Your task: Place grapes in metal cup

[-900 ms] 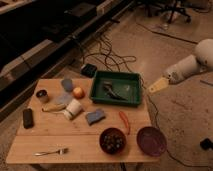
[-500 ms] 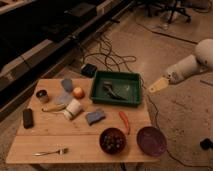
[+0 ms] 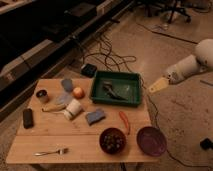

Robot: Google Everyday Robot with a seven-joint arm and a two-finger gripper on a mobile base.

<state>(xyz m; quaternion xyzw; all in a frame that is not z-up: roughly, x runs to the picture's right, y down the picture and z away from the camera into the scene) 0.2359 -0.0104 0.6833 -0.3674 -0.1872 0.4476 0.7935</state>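
The grapes, a dark cluster, lie inside a dark red bowl at the table's front edge, right of the middle. The metal cup, a short silvery-tan cylinder, stands upright near the table's far left corner. My gripper has tan fingers and hangs in the air beyond the table's right side, just right of the green tray. It is far from both the grapes and the cup. Nothing shows in it.
On the wooden table: an orange-red fruit, a tipped white paper cup, a banana, a blue sponge, a red chili, a purple bowl, a fork, a black block. Cables lie on the floor behind.
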